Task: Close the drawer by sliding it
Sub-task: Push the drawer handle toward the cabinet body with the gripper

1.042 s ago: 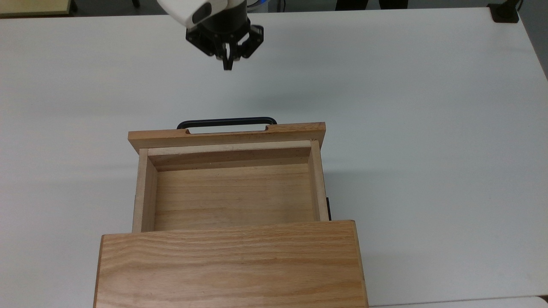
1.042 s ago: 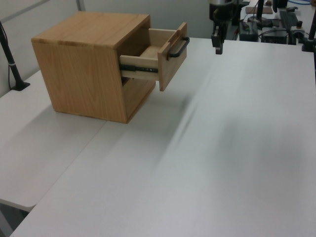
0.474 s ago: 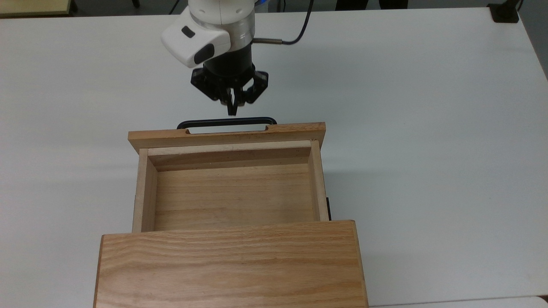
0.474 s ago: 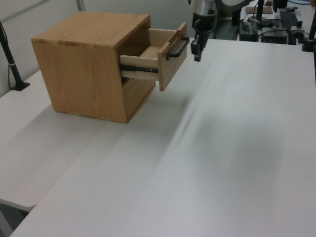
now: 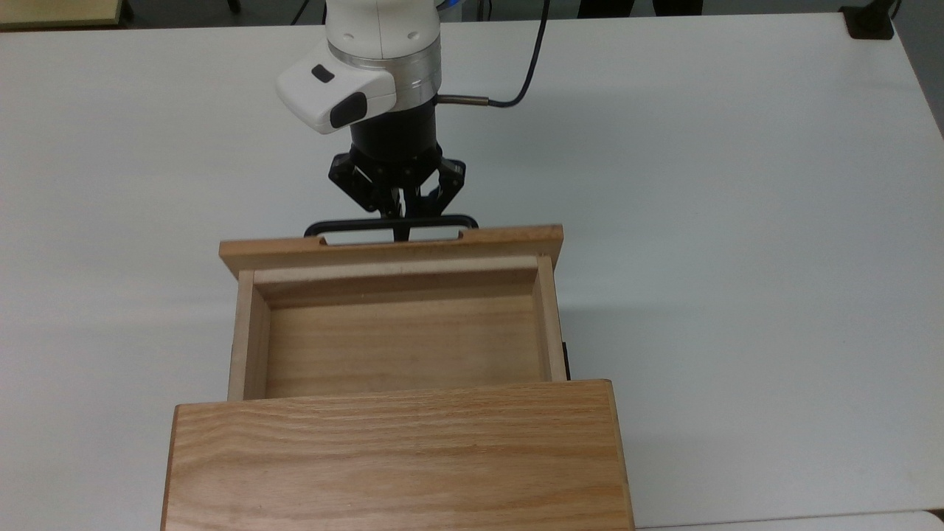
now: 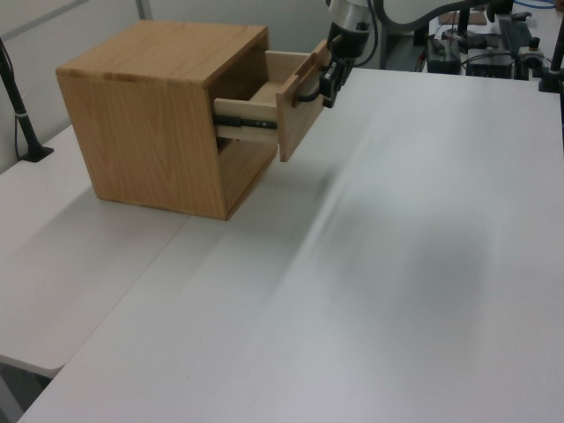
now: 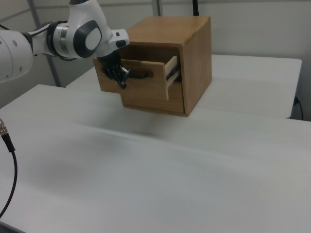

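The light wooden drawer [image 5: 402, 346] stands pulled out of the oak cabinet [image 5: 398, 457], empty inside, its front panel [image 5: 391, 247] facing the arm. A thin black bar handle [image 5: 324, 223] runs along that panel. My gripper [image 5: 402, 230] is shut, with its tips together at the middle of the handle and touching the panel. In the left view the gripper [image 6: 330, 86] touches the drawer front [image 6: 295, 123] from the right. In the right view the gripper [image 7: 121, 77] sits at the left end of the drawer front [image 7: 146, 87].
The cabinet [image 6: 150, 115] rests on a white table [image 5: 737, 221]. A black cable [image 5: 516, 96] trails from the wrist. A black clamp post [image 6: 22, 123] stands at the left view's left edge, behind the cabinet.
The arm came down the top view from the far table edge onto the handle. The drawer front has slid a little way toward the cabinet.
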